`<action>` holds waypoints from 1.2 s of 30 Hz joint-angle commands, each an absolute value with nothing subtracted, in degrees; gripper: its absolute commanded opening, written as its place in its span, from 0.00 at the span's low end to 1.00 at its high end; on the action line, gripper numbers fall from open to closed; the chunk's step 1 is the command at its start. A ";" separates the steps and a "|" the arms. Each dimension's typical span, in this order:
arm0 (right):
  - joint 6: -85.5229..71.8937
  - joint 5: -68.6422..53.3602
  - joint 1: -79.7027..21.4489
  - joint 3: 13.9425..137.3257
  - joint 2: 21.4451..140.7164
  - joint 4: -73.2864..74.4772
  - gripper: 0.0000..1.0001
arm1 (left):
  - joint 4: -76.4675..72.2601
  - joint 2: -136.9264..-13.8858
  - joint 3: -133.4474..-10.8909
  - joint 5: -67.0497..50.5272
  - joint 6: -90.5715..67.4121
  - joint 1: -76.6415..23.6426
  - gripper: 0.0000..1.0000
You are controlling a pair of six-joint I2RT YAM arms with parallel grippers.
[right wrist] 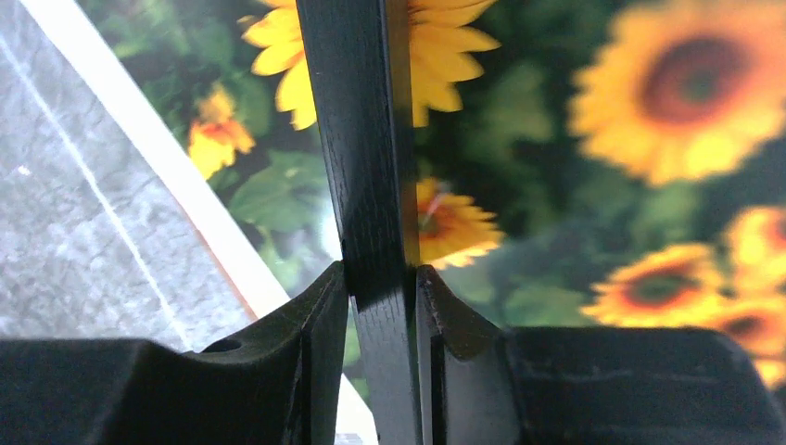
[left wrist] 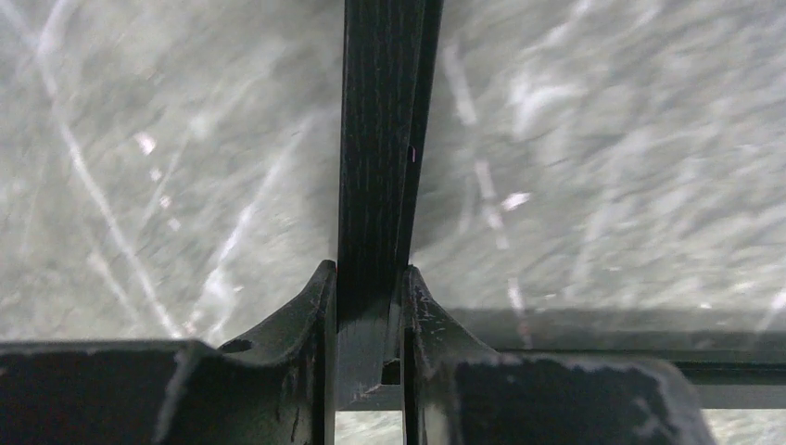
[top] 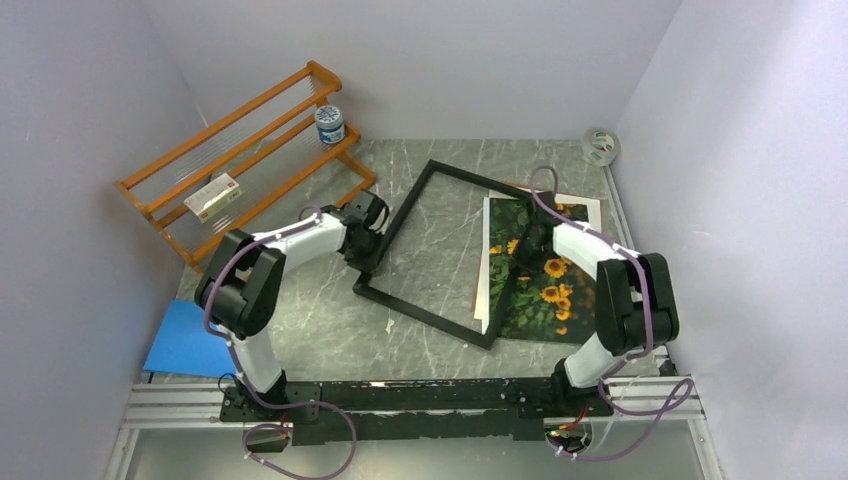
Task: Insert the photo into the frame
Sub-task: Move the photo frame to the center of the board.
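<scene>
Frame point(top: 424, 315): black, lies skewed on the grey marble table point(top: 330, 340), opening mostly showing bare table.

Left gripper point(top: 362, 247): on the frame's left bar. In the left wrist view the jaws of the left gripper point(left wrist: 369, 278) pinch the frame point(left wrist: 380, 139) bar from both sides, with no gap. A shadow lies under the bar (whether it is lifted off the table, cannot tell).

Right gripper point(top: 525, 250): on the frame's right bar. In the right wrist view the right gripper point(right wrist: 382, 278) clamps the frame point(right wrist: 357, 139) bar the same way, both fingers flush against it.

Photo point(top: 545, 290): sunflower side up, flat on the table at the frame's right side. Not in the frame; the right bar crosses over its left part, and a white strip shows just inside the opening. Close up, the photo point(right wrist: 575, 185) fills the background behind the clamped bar.

Left of the frame: orange rack point(top: 250, 150) and blue sheet point(top: 185, 340). Beyond its far right corner: tape roll point(top: 600, 147).
</scene>
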State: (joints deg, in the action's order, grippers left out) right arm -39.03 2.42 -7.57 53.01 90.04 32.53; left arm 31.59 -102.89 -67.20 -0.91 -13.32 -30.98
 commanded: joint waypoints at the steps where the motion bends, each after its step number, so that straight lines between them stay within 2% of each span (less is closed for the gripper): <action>1: -46.14 -3.06 -11.76 56.36 91.31 26.50 0.17 | 34.54 -101.36 -64.78 7.44 -14.03 -26.75 0.03; 7: -48.57 -4.50 -17.92 58.47 95.14 25.21 0.21 | 38.39 -105.25 -69.31 11.68 -16.61 -22.47 0.14; 10: -48.25 -5.20 -19.72 60.89 97.12 25.40 0.23 | 41.17 -107.63 -71.38 15.18 -19.37 -21.33 0.17; 15: -47.54 -7.52 -20.42 62.80 99.04 25.72 0.29 | 43.40 -110.65 -73.79 16.90 -21.48 -19.70 0.30; 18: -45.21 -11.02 -20.52 64.66 100.97 26.37 0.38 | 44.59 -112.13 -75.78 18.69 -21.37 -18.98 0.37; 22: -42.78 -13.83 -20.57 65.31 100.37 25.62 0.61 | 45.84 -112.93 -78.22 20.16 -21.10 -17.99 0.47; 27: -41.52 -5.32 -19.71 67.03 96.86 31.22 0.75 | 46.45 -112.32 -80.22 17.29 -19.88 -17.67 0.69; 32: -40.88 4.72 -14.47 65.06 90.36 36.18 0.77 | 47.77 -108.83 -81.25 14.36 -20.36 -17.67 0.78; 36: -40.44 9.19 -7.10 59.92 83.17 36.77 0.77 | 48.58 -104.89 -81.81 10.50 -20.90 -17.75 0.80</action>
